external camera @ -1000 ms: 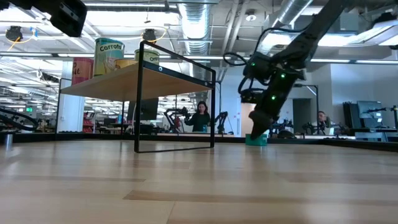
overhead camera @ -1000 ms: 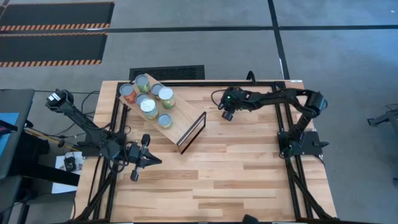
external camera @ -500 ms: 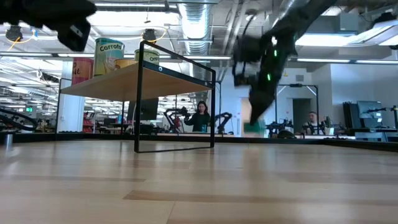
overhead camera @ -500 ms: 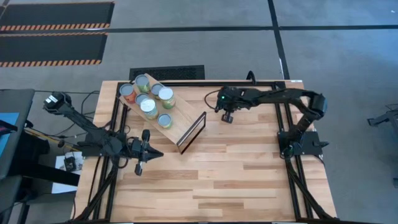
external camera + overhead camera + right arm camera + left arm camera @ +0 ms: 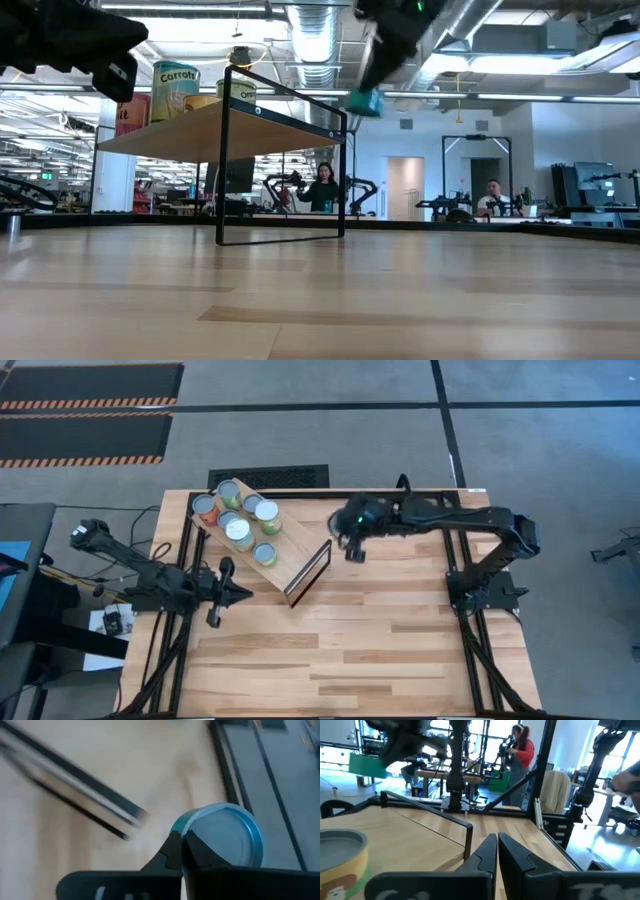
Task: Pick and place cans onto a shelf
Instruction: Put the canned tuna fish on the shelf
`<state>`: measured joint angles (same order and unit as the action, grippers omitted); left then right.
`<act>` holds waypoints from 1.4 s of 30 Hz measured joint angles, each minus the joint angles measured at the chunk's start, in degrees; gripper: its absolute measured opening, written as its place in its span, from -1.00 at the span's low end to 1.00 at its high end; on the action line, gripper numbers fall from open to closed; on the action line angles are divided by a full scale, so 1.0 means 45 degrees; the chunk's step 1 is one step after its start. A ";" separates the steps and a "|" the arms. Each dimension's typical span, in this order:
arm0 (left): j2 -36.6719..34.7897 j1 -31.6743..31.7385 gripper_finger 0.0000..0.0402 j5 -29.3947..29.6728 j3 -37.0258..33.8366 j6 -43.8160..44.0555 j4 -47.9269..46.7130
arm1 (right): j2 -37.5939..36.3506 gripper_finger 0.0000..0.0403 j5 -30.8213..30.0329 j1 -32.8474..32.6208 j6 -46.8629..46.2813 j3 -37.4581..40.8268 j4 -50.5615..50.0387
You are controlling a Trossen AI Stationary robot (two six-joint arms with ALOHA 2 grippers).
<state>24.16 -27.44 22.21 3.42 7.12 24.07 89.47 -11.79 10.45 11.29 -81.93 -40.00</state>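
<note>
Shelf (image 5: 290,550) lies just left of the right end effector (image 5: 352,550), which hangs above the tabletop (image 5: 400,630) clamped on a teal can (image 5: 366,101), while the left end effector (image 5: 228,593) waits closed, empty.

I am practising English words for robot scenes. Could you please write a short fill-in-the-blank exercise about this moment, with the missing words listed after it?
1. The gripper holding a can in the air is the ___ one.
2. The other cans stand on the ___.
3. The left gripper has its fingers ___.
4. The label on one of the other cans reads ___.

Missing words: right; shelf; shut; Carrots.
</note>
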 joint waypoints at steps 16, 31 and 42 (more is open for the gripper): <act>-0.1305 0.0000 -0.98 0.1040 0.0000 -0.0111 -0.2101 | 0.5244 -0.96 0.1132 -0.1575 0.2615 -0.5909 -0.0410; -0.1301 0.0000 -0.98 0.1061 0.0000 -0.0099 -0.2135 | 0.7091 -0.89 0.1758 -0.0692 0.2036 -0.7839 -0.0969; -0.1301 0.0000 -0.98 0.1061 0.0000 -0.0158 -0.2140 | 0.7266 -0.68 0.1670 -0.0707 0.1791 -0.7772 -0.0429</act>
<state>18.31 -27.44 26.98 3.42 6.42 14.44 122.17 -4.27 7.27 19.35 -116.91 -41.93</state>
